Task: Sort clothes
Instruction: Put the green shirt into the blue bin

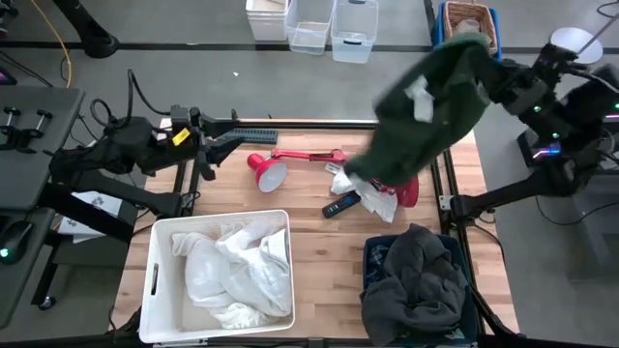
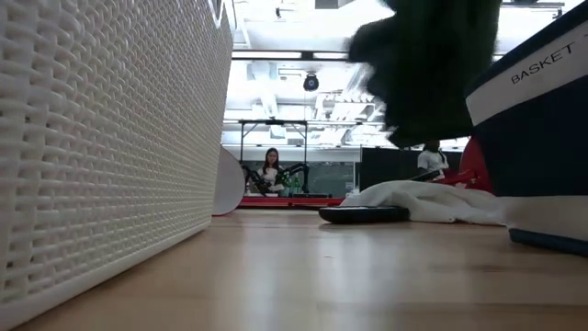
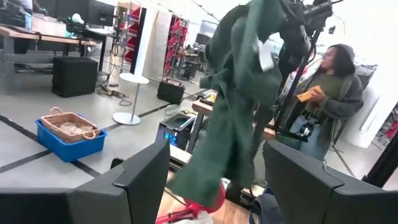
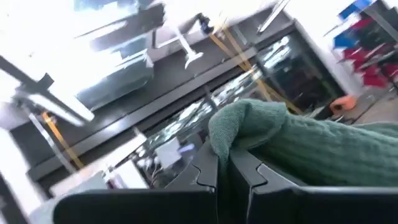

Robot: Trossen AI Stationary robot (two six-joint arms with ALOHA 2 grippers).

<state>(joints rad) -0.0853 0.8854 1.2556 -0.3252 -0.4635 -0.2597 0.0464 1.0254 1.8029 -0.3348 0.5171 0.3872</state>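
Note:
My right gripper (image 1: 491,79) is raised high over the table's far right and is shut on a dark green garment with a white label (image 1: 430,106). The garment also shows in the left wrist view (image 3: 239,93) and the low view (image 2: 432,64). My left gripper (image 1: 218,147) is open and empty at the table's far left. White garments (image 1: 237,271) lie in the white bin (image 1: 155,280). A dark grey garment (image 1: 416,280) lies in the navy bin (image 2: 533,119). A white cloth (image 1: 372,193) lies on the table. No plaid shirt is in view. My right gripper pinches a bunched fold of the green garment (image 4: 249,127) between its two shut fingers (image 4: 208,171), near the garment's upper end. The garment hangs slack below the gripper. In the low view its lower end (image 2: 423,129) is clear of the table.
A red desk lamp (image 1: 280,166) lies at the table's middle, its base (image 1: 406,190) under the hanging garment. A black remote (image 1: 340,205) lies beside the white cloth. A person (image 3: 329,93) stands beyond the table. Clear bins (image 1: 334,24) and a blue tray with a basket (image 1: 469,21) are on the floor.

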